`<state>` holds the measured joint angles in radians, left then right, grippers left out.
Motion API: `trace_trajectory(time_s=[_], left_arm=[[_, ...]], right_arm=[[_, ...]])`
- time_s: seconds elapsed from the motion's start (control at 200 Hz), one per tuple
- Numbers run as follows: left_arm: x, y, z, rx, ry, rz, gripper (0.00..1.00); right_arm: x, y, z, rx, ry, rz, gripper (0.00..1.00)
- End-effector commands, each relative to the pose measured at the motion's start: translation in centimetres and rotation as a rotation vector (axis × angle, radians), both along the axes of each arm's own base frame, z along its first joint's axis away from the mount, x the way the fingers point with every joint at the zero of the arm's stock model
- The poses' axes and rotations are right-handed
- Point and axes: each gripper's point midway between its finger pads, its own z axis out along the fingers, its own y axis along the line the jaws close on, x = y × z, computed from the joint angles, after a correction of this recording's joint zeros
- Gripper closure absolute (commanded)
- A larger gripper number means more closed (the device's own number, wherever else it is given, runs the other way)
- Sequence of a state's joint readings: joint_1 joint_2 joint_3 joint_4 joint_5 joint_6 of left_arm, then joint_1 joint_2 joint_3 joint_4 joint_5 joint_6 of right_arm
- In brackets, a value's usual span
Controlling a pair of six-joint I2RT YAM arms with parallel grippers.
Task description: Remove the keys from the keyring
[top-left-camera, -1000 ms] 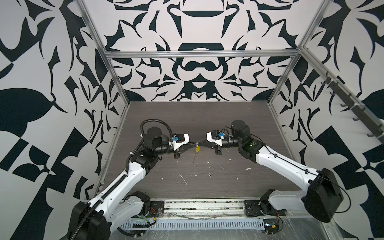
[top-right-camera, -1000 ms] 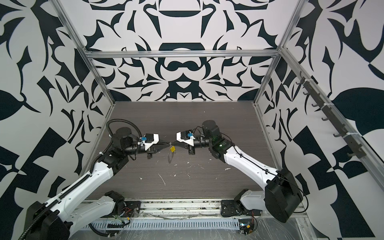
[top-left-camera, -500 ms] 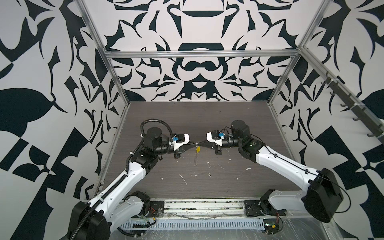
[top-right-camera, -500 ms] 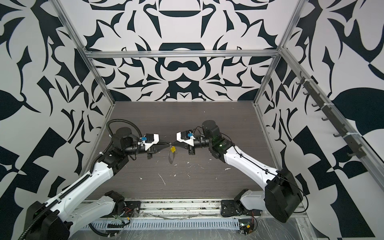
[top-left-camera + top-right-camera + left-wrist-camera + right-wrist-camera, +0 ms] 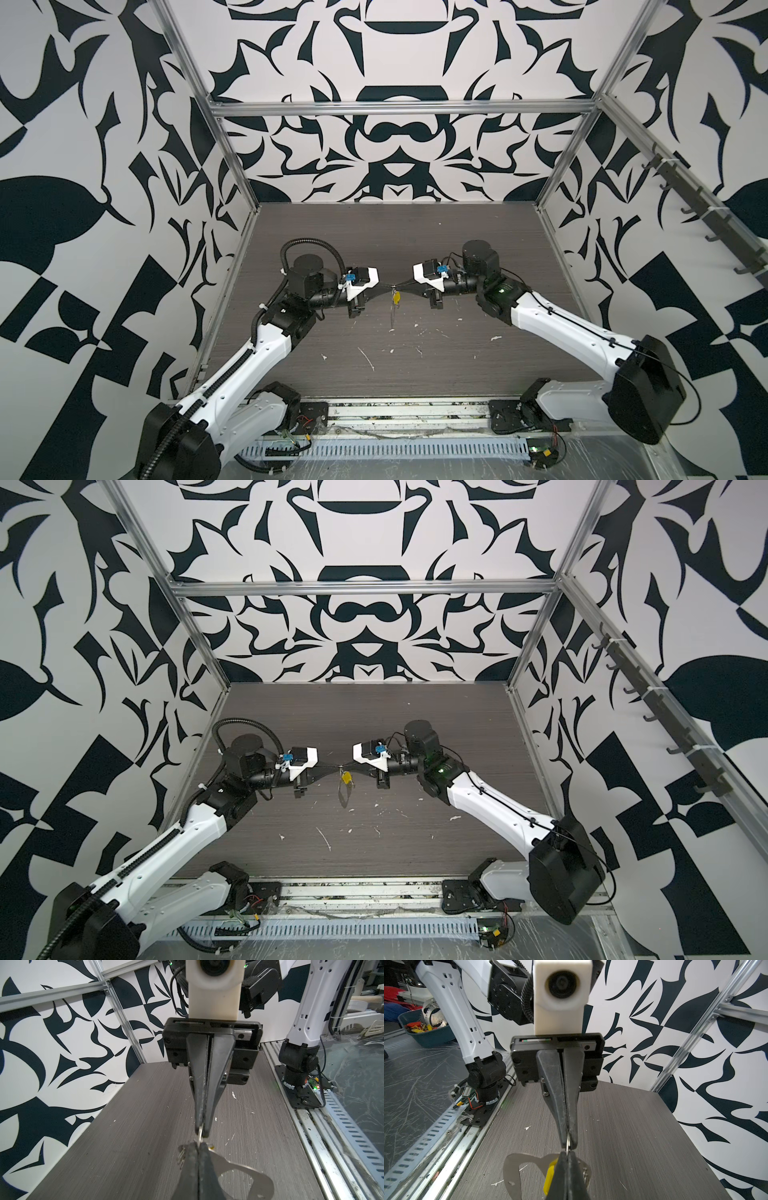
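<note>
Black-and-white patterned walls [image 5: 104,124] box in a dark wood-grain desk [image 5: 457,241] dotted with white scraps [image 5: 368,359]. Above its middle the two arms meet tip to tip.

On the left, the left gripper [image 5: 387,287] is clenched on the keyring [image 5: 200,1133], pinching a thin silver ring at its very tips. Just to the right, the right gripper [image 5: 403,286] is clamped on the same bit of metal from the opposite side. The keyring hangs in the air between them. The keys [image 5: 345,776] dangle just below the meeting point, but only the yellow tag [image 5: 550,1176] shows clearly.

Both grips look shallow, metal on smooth tips. If the arms pull apart, I judge the ring could slip from one gripper and swing off the other. It could also snap free and drop to the desk. With the tips so close, a twist could knock the grippers together. If both hold the same coil, pulling would only strain the ring and not open it.

The pinched ring lies along the line from one gripper to the other. The tag's long axis is near vertical, with its free end pointing down at the desk. The flat metal piece with a cutout hangs lower, also lengthwise downward. I cannot tell whether its bottom touches the desk.
</note>
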<state>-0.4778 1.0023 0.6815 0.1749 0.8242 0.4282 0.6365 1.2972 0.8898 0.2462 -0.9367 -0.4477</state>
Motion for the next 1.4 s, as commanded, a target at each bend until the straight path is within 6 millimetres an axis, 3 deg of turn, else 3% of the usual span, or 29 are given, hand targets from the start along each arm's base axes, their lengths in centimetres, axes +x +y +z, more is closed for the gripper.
trace_trajectory(time_s=[0.0,0.06,0.165,0.475,0.825,1.395], left_arm=[[0.2,0.3,0.5,-0.012,-0.068,0.028,1.00],[0.2,0.5,0.7,-0.014,-0.090,0.038,1.00],[0.0,0.6,0.8,-0.014,-0.109,0.042,1.00],[-0.3,1.2,0.7,-0.006,-0.282,0.059,1.00],[-0.3,2.2,1.8,0.041,-0.591,0.138,1.00],[-1.2,2.0,2.3,0.048,-0.596,0.085,1.00]], right_arm=[[0.0,0.3,1.7,0.028,-0.012,-0.001,0.84],[0.1,0.1,1.5,0.020,-0.017,-0.022,0.70],[0.1,-0.4,1.2,0.016,-0.029,-0.048,0.62],[-0.3,-1.2,-0.3,-0.001,-0.008,-0.081,0.61],[0.1,-0.7,-0.4,0.057,0.017,-0.084,0.63],[-0.1,1.5,-0.1,0.084,0.026,0.012,0.61]])
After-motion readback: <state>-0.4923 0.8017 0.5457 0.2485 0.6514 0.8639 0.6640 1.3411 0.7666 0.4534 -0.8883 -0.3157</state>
